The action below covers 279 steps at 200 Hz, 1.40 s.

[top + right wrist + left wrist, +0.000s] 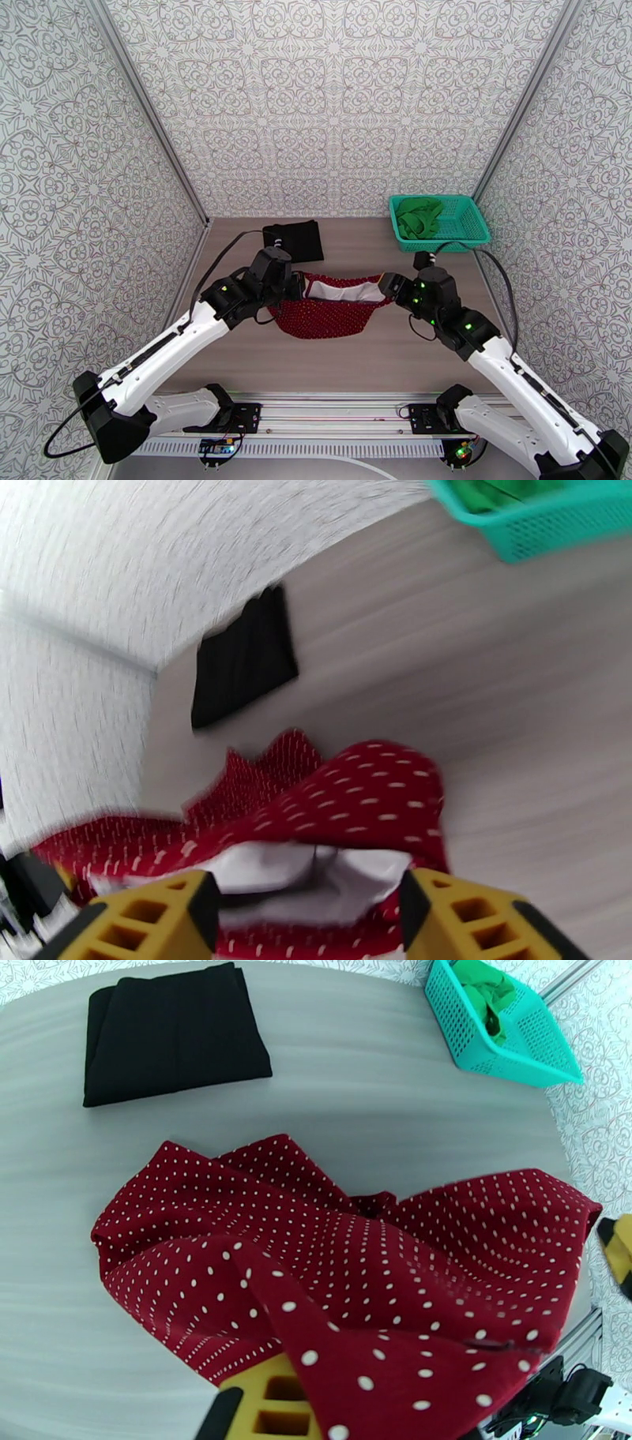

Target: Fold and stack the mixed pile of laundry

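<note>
The dark red dotted garment (328, 312) is held by my left gripper only above the table, its white lining showing along the top edge. My left gripper (294, 286) is shut on its left end, and the red cloth (379, 1276) drapes over the yellow finger (265, 1402). My right gripper (389, 286) is open at the right end. Its yellow fingers (150, 918) stand somewhat apart with bunched red cloth and white lining (308, 875) filling the gap. The black garment (294, 240) lies folded at the back left. The green garment (419, 215) sits crumpled in the basket.
The teal mesh basket (478, 230) stands at the back right corner of the table. Patterned walls close in the left, right and back sides. Bare wooden table (355, 355) lies between the red garment and the arm bases.
</note>
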Motion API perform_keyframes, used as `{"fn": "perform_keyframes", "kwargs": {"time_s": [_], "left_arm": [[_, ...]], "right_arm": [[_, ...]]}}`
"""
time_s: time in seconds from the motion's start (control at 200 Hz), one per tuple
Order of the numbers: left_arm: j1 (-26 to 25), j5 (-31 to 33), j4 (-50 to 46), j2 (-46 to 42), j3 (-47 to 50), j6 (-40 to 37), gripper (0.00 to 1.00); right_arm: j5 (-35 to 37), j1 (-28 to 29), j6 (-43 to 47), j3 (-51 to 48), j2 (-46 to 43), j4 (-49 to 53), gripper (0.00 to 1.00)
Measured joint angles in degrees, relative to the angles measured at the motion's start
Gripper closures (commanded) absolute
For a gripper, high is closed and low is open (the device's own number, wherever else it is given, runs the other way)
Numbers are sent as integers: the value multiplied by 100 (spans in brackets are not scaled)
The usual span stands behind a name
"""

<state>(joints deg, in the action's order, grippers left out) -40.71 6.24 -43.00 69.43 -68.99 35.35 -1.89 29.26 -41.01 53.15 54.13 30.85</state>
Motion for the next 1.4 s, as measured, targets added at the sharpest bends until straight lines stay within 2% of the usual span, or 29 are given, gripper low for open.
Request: {"fn": "perform_keyframes", "kwargs": {"time_s": [0.24, 0.32, 0.56, 0.715, 0.915, 1.045, 1.255, 1.395], "left_arm": [[0, -17, -337, 0, -72, -133, 100], [0, -17, -400, 0, -81, -142, 100], [0, -20, -505, 7, -151, -166, 100], [0, -17, -540, 31, -216, -229, 100], [0, -17, -566, 59, -254, -260, 100], [0, -17, -570, 85, -258, -262, 100], [0, -17, -570, 90, -260, -260, 100], [0, -17, -570, 90, -260, -258, 100]], "right_arm": [[-485, 0, 2221, 1032, 684, 933, 11], [-555, 0, 2979, 1204, 876, 1134, 8], [-721, 28, 5510, 1399, 1172, 1781, 7], [-791, 251, 6354, 1499, 1248, 2026, 8], [-693, 817, 6618, 1530, 1827, 2026, 17], [-564, 1102, 6472, 1502, 2190, 1930, 17], [-256, 1733, 5646, 870, 1812, 1128, 14], [339, 2415, 4868, 365, 1641, 542, 14]]}}
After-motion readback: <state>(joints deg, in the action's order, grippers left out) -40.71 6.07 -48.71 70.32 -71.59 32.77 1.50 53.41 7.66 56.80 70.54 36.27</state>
